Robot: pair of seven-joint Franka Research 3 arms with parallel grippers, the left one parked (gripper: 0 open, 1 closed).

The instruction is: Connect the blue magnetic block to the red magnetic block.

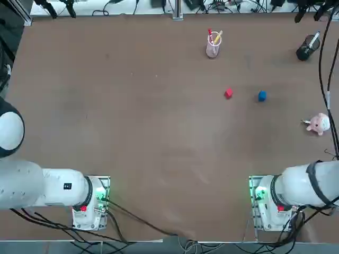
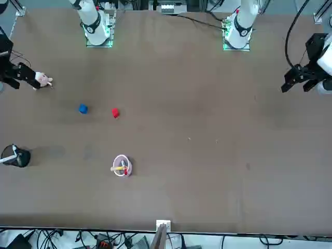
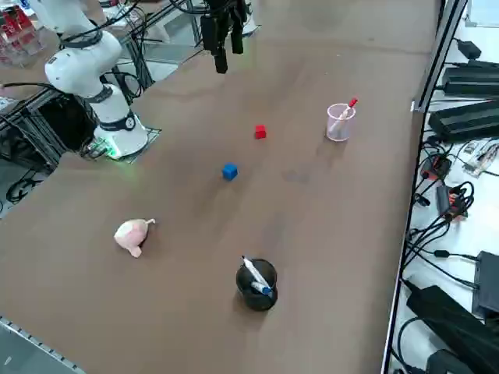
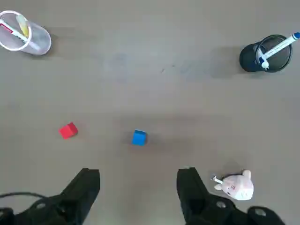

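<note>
While right jaws stand wide, blue cube sits near red cube.

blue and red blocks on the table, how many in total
2. The red block lies on the table beyond the parked arms, below and right of the white pen cup; the blue block lies just right of it, a gap between them.

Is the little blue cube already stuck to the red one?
Apart: the top view shows bare tabletop between the blue cube and the red cube.
</note>
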